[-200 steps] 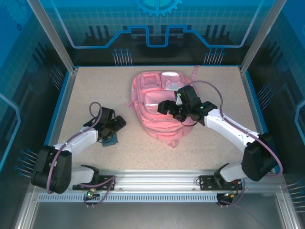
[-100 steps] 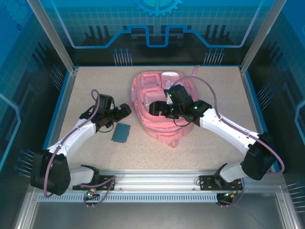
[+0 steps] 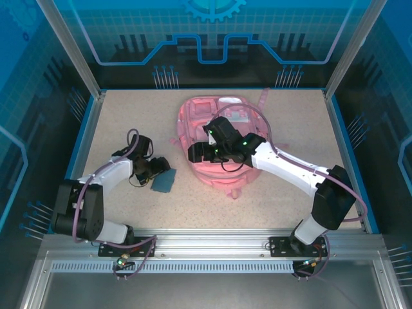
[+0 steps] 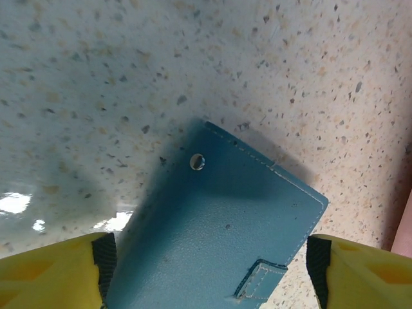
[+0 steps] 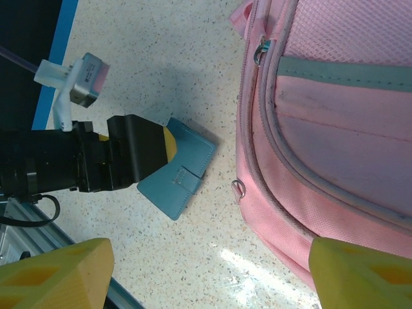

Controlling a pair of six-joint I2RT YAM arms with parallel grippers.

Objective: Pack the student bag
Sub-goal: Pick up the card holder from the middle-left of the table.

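Right arm has slid leftward across the student bag (image 3: 222, 175) over the last second, its gripper (image 3: 195, 153) now hanging over the bag's left edge; the left gripper (image 3: 162, 171) swung off toward the far side and has come back down over the blue wallet (image 3: 165, 184), which lies a little nearer the bag than it did.

Student bag: flat on the table (image 3: 116, 122), mid-field, slightly right of centre; long axis runs from the near side to the far side, leaning a touch left at the far end; pale trim patches sit at the far end; one pink strap trails off the far right corner; which end is the top, cannot tell.

Left wrist view: wallet (image 4: 225, 244) lies flat on the speckled table, one corner pointing away, a stitched tab at its near edge; the left gripper (image 4: 209, 273) straddles it, yellow fingers (image 4: 51, 273) spread wide to either side; whether a pad touches the wallet's edge, cannot tell.

Right wrist view: right gripper (image 5: 206, 273) spread wide, nothing between the fingers (image 5: 55, 273) but table and the bag's rim; student bag (image 5: 335, 129) takes up the right side, zip line and grey trim band in sight; wallet (image 5: 180, 175) lies just beside the bag's left edge, apart from it; a yellow finger (image 5: 168, 144) of the left arm sits over the wallet's far corner.
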